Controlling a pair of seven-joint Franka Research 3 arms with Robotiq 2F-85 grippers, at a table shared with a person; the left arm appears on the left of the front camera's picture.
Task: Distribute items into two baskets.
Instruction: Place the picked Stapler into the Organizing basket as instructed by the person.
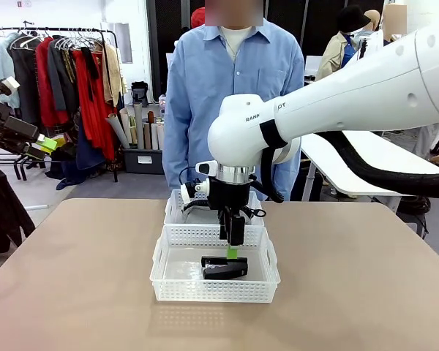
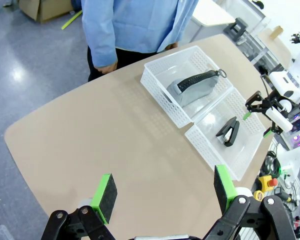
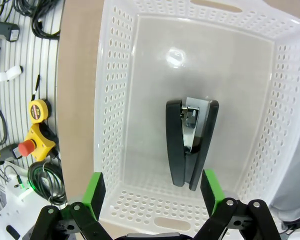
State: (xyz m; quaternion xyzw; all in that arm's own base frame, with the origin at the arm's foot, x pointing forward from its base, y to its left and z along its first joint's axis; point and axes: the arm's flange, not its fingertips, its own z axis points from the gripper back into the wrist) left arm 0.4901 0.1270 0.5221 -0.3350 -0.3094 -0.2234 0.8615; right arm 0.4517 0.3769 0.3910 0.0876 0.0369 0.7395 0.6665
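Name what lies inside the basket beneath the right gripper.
A black stapler lies on its side in the near basket, untouched. Nothing else shows inside; the floor directly beneath the stapler is covered.

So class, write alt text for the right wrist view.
A black stapler lies on its side in a white perforated basket, directly below the open right gripper, whose green-padded fingers frame the bottom edge. Beige table shows beside the basket.
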